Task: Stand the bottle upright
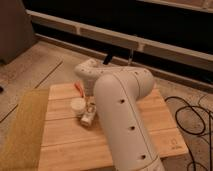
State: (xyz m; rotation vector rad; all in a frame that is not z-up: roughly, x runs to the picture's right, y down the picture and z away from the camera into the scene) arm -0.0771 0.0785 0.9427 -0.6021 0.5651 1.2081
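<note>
My gripper (91,102), whose state I cannot tell, sits over the bottle (88,116) near the table's (60,142) left edge; I should tip it up slowly.

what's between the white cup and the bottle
Nothing: in the camera view the cup sits close beside the lying bottle, no gap visible. The gripper is at the bottle's far end, mostly hidden behind the arm.

My arm (125,115) is all smooth cream-white shell. It has one thick, rounded tube with a row of small dark holes down its side, a bulging elbow, then a slimmer curved link with tiny dark dots. My hand (92,105) is low over the table (60,145), mostly hidden behind the thick tube.
</note>
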